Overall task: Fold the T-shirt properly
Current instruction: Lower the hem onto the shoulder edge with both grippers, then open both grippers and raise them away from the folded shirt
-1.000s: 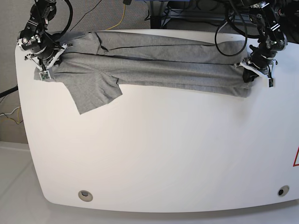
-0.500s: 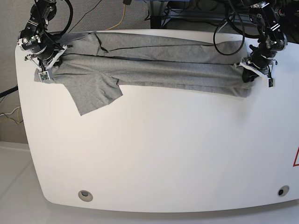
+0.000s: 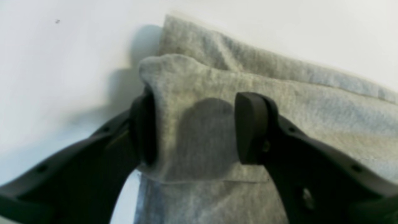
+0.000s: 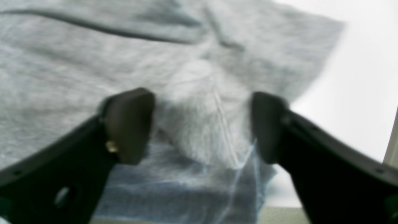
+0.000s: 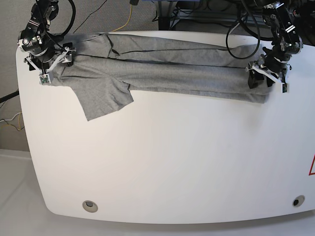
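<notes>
**Item: T-shirt, lengthwise fold laid down, both end effectors letting go**

- **T-shirt** (image 5: pixel 162 73): heather-grey knit, lying as a long doubled band along the far edge of the tabletop (image 5: pixel 172 162). One short sleeve (image 5: pixel 103 101) sticks out from the band toward the near edge, not yet tucked in. The band's near edge sits slightly further from the far edge than a second ago, and the cloth looks slack and settled rather than stretched between the arms.
- **Left end effector** (image 3: pixel 192 127): at the end of the T-shirt away from the sleeve. Jaws parted, where a second ago they were pinched shut. A folded corner of cloth stands between the pads, touching one and clear of the other; released, not gripped.
- **Right end effector** (image 4: pixel 202 124): at the sleeve end of the T-shirt. Jaws wide apart, likewise shut a second ago. A small raised ridge of fabric sits between the pads with a gap on each side; released.
- **Change noted**: both grips have opened at nearly the same moment, and the T-shirt rests on the tabletop on its own.
- **Assessment**: the first lengthwise fold appears complete. The remaining work likely concerns the stray sleeve and the crosswise folds. Risk: the corner touching the left pad may drag when that arm lifts.
</notes>
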Tool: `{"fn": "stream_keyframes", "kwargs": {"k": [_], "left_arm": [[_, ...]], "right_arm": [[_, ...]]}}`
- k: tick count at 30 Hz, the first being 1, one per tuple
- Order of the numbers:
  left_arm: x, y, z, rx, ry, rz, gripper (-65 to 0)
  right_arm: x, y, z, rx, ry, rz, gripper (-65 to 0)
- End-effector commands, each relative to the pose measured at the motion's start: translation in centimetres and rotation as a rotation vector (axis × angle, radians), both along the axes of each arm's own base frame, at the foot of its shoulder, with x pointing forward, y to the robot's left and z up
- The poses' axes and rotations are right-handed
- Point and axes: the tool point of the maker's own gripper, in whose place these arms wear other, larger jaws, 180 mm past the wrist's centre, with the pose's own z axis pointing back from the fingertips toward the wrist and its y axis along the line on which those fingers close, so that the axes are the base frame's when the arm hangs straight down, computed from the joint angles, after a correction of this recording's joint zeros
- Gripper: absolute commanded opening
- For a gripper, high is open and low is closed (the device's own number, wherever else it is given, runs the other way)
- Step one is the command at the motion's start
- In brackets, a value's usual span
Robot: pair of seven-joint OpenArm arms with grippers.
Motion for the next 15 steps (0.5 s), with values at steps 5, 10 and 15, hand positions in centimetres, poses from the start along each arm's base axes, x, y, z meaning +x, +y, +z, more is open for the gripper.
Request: {"fn": "stream_keyframes", "kwargs": {"k": [5, 10, 15], "left_arm": [[-2.2, 0.3, -1.8, 0.051, 0.136, -0.047, -23.6], [-0.7, 0.3, 0.4, 0.084, 0.071, -0.061, -20.6], [0.5, 0.3, 2.8, 0.124, 0.006, -0.076, -18.8]], "right_arm": [[0.2, -0.1, 1.7, -0.053, -0.004, 0.037, -2.5], [0.7, -1.7, 3.8, -0.096, -0.059, 0.001, -2.5], [1.5, -2.2, 5.1, -0.127, -0.073, -0.002, -2.5]]}}
